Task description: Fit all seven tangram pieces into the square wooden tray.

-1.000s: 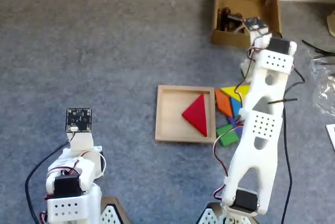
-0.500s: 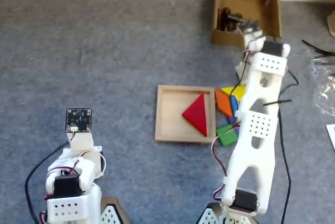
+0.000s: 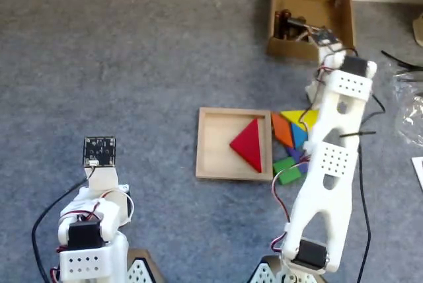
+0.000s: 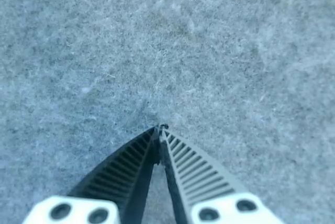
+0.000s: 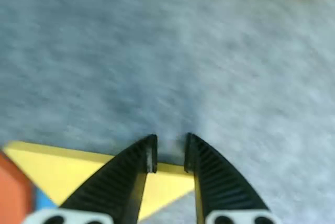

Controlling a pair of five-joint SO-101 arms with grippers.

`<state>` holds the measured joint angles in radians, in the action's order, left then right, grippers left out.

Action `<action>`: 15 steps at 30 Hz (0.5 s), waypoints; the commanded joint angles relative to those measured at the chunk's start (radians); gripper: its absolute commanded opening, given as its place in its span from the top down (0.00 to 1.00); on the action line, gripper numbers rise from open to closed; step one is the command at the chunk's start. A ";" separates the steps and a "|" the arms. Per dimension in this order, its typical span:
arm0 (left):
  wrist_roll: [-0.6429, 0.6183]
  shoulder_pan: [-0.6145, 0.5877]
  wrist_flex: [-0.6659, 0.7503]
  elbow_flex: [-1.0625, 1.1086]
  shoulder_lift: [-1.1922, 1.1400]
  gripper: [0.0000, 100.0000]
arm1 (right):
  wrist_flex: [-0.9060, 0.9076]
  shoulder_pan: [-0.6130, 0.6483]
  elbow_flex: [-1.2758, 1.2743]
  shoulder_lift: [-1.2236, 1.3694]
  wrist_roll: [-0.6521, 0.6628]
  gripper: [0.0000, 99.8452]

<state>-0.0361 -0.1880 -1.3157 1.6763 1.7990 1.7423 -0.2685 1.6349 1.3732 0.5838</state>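
The square wooden tray (image 3: 211, 144) lies mid-table with a red triangle (image 3: 248, 144) inside it. Just right of the tray sit the orange piece (image 3: 283, 129), yellow triangle (image 3: 297, 118), blue piece (image 3: 299, 135), purple piece (image 3: 295, 155) and green piece (image 3: 288, 171), partly under the right arm (image 3: 334, 157). My right gripper (image 5: 170, 153) is open by a narrow gap, its tips over the edge of the yellow triangle (image 5: 78, 174), with orange (image 5: 13, 187) and blue (image 5: 47, 200) beside it. My left gripper (image 4: 159, 130) is shut over bare carpet; its arm (image 3: 92, 223) stands at the near left.
A cardboard box (image 3: 340, 12) with dark objects stands at the back right, close to the right arm's wrist. Cables (image 3: 403, 65) and a plastic bag (image 3: 413, 114) lie at the right edge. Grey carpet stretches left of the tray.
The right arm's wrist swung slightly left and then back to the right over the loose pieces. The pieces, tray and left arm have not moved.
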 commanded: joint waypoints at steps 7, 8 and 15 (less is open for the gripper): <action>-0.002 -0.008 -0.008 0.021 -0.007 1.00 | 0.019 -0.179 0.030 -0.012 0.002 0.90; -0.002 -0.008 -0.008 0.021 -0.007 1.00 | 0.019 -0.185 0.030 -0.012 0.003 0.90; -0.002 -0.008 -0.008 0.021 -0.007 1.00 | 0.021 -0.209 0.021 -0.010 0.006 0.90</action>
<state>-0.0361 -0.1880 -1.3157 1.6763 1.7990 1.7423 -0.4312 1.6364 1.3732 0.5838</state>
